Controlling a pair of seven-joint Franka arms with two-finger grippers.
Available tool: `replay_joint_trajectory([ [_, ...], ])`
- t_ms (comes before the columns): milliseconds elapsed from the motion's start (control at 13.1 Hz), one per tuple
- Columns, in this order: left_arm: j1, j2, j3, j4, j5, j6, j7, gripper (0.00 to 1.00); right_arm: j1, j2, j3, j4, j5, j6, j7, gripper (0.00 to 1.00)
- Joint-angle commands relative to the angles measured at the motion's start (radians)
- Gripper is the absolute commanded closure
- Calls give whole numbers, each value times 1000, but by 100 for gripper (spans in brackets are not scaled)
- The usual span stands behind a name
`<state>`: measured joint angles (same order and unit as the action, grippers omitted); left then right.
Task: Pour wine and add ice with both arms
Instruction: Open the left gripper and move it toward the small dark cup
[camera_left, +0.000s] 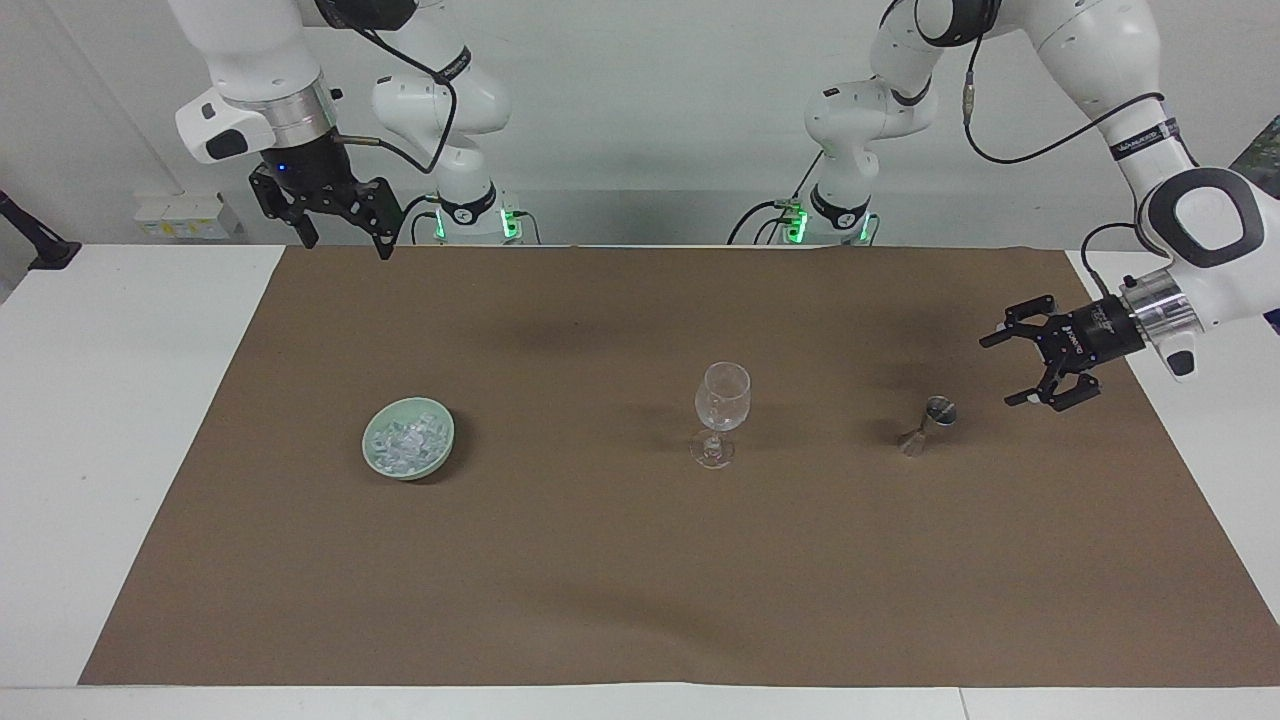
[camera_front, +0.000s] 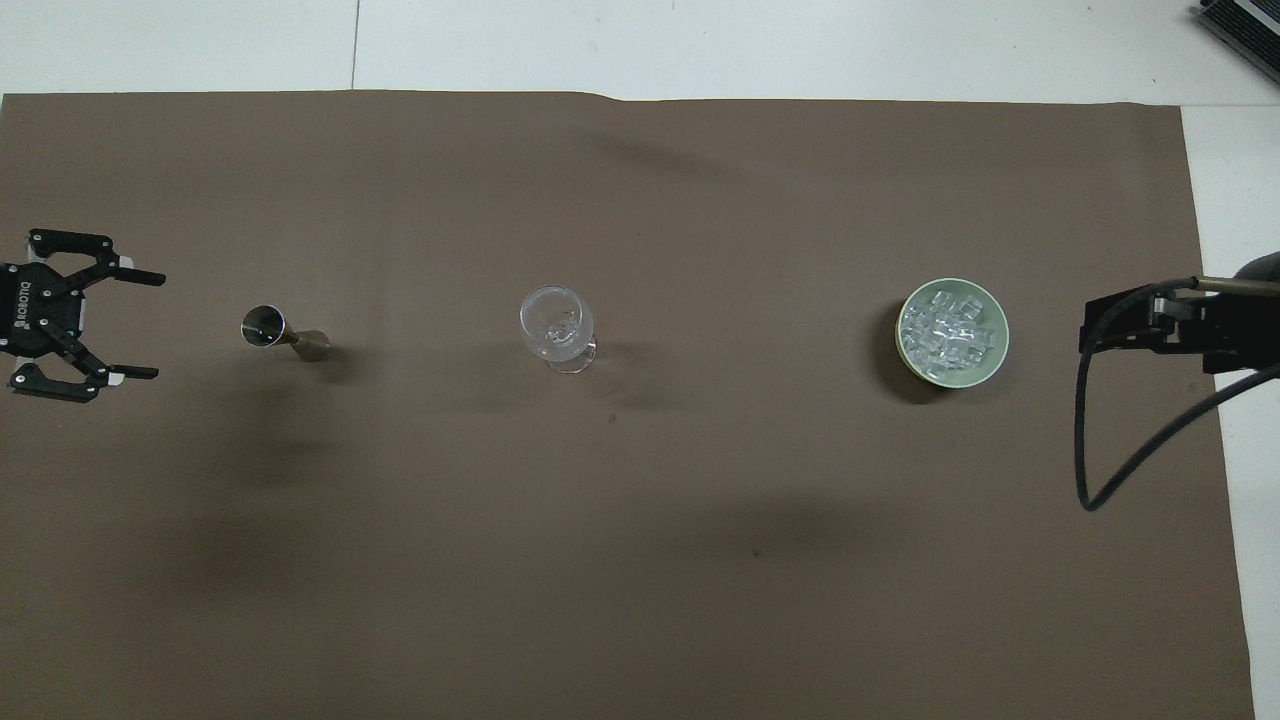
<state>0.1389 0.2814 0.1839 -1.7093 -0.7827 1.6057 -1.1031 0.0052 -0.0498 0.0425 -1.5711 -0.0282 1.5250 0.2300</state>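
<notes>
A: So, fingers status?
B: Left gripper (camera_left: 1008, 370) fingers (camera_front: 140, 277) spread wide, empty, touching nothing, jigger (camera_left: 930, 423) just ahead of the tips. Right gripper (camera_left: 345, 243) spread too, empty, over the mat's edge.
A: Ice (camera_left: 405, 440)?
B: In green bowl (camera_left: 442, 447) below the right fingers. Glass (camera_left: 721, 410) mid-surface (camera_left: 130, 400). Brown mat (camera_left: 600, 560), white wall.

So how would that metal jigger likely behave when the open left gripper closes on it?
The jigger looks rigid, shiny metal, so probably slippery. It stands upright on a narrow base, likely tippy if nudged. The left gripper is open beside it, not touching.
</notes>
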Motion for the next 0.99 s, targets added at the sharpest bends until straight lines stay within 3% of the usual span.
replay_joint_trajectory([
  [0,-2,36,6,-7,-61,36,2,0,-13,1,2,13,16,-23,-24,0],
  [381,36,139,8,-18,-180,34,72,0,-11,-5,2,3,16,-22,-18,0],
  [916,34,191,8,-92,-300,39,310,0,-11,-8,2,-4,16,-22,-20,0],
])
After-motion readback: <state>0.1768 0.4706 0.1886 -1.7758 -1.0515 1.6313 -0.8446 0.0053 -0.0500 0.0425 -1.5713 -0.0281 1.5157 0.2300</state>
